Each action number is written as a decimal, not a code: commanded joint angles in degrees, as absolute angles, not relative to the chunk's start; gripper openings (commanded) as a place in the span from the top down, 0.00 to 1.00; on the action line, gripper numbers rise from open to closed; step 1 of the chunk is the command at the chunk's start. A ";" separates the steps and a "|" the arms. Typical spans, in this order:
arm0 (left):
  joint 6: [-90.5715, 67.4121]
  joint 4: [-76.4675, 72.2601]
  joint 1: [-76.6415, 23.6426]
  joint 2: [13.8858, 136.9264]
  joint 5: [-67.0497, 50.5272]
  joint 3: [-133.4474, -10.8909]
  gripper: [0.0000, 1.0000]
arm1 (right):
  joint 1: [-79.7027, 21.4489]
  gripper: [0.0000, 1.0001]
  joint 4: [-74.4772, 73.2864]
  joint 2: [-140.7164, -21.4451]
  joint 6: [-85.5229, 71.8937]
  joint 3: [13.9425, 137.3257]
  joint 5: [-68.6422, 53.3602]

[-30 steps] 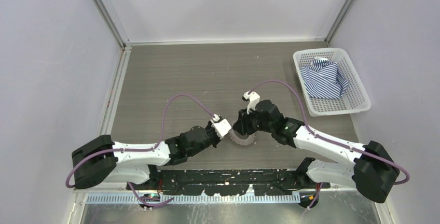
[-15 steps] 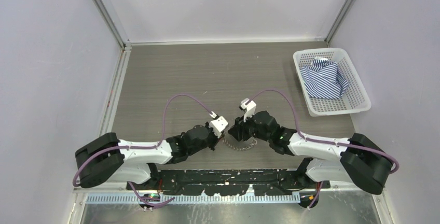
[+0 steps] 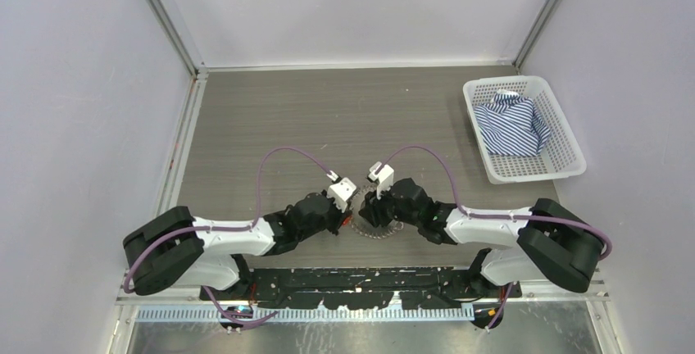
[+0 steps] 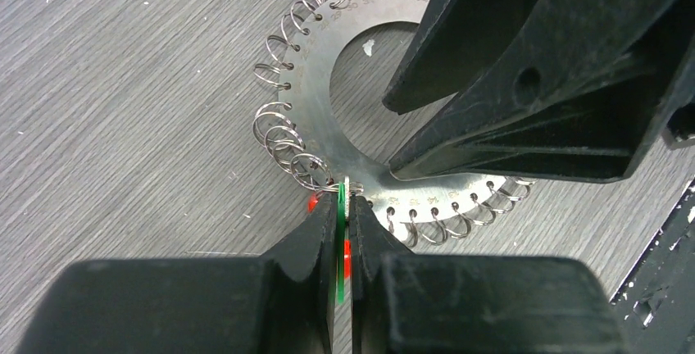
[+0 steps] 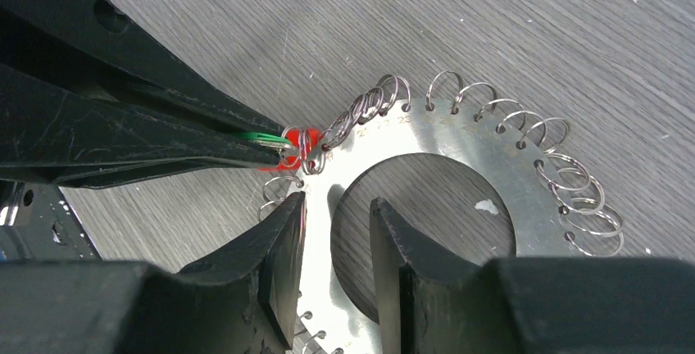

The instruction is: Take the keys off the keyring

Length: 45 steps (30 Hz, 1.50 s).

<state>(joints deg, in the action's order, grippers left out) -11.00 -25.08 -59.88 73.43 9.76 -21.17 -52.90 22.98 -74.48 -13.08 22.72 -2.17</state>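
The left gripper (image 4: 342, 206) is clenched on the green key (image 4: 339, 247), presumably to draw it off. The right gripper (image 5: 336, 219), jaws apart, straddles the keyring (image 5: 459, 149) band near the tabletop's near edge, likely to steady it. The fingers hide the green key's shape, and the other keys (image 4: 279, 129) show only as wire loops.

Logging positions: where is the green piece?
Left wrist view: thin green plastic piece pinched in the left end effector, at the rim of the flat silvery metal disc.
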 commanded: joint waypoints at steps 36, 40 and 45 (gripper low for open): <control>-21.82 -18.16 -46.96 79.98 -9.67 -23.86 1.00 | -53.92 0.67 33.57 -83.25 -8.44 26.48 -2.18; -22.54 -18.46 -46.79 80.07 -9.61 -23.53 1.00 | -54.06 0.68 32.91 -83.55 -8.68 26.94 -2.14; -22.97 -17.45 -46.50 77.56 -8.95 -22.65 1.00 | -54.41 0.70 31.55 -84.37 -8.59 27.59 -1.27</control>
<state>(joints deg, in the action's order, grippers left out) -22.79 -23.49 -46.85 78.72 -8.84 -24.29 -53.95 30.30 -83.64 -9.15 26.13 -2.57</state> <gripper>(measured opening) 0.072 0.307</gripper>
